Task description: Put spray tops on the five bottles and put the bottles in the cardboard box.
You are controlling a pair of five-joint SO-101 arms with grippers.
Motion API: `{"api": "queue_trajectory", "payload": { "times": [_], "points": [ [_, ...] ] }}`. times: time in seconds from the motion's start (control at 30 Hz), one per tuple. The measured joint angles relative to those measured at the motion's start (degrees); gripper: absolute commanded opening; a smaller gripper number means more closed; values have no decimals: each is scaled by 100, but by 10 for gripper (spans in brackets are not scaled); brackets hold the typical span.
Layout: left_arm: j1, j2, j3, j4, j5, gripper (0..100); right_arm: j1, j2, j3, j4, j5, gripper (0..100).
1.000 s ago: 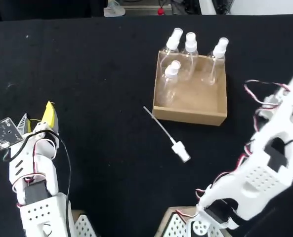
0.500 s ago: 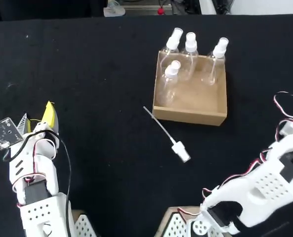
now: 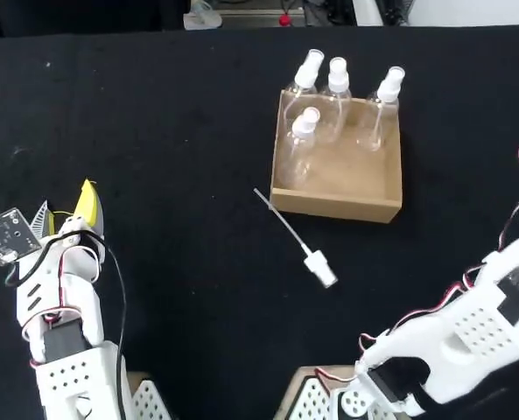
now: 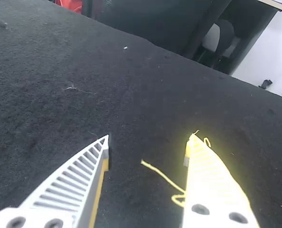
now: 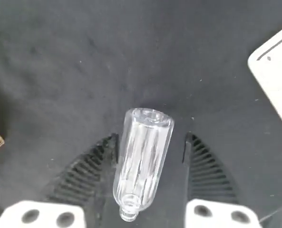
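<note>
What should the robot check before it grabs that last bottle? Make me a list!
1. Four capped bottles stand in the cardboard box: ok.
2. Room in the box for a fifth: ok, the front part of its floor is bare.
3. Uncapped bottle lined up between the right pincer's fingers: ok.
4. Right pincer shut on that bottle: not ok, there is a gap on each side.
5. Spray top on the bottle: not ok, the neck is bare and the top lies on the table in front of the box.
6. Left pincer free to help: ok, open and empty.
</note>
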Motion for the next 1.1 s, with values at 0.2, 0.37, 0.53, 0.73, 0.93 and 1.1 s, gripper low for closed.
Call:
{"api": "queue_trajectory", "payload": {
  "times": [0.2,0.37,0.53,0.73,0.93,1.1],
  "points": [
    [0,0,0,0,0,252,404,0,35,264,967,191],
    [0,0,0,0,0,252,1011,0,738,273,1925,191],
    [0,0,0,0,0,252,1714,9,1196,273,2980,191],
    [0,0,0,0,0,252,1837,26,2312,273,4651,191],
    [0,0,0,0,0,252,1758,26,3033,264,5846,191],
    [0,0,0,0,0,252,1547,26,3200,88,6233,191]
  ]
}}
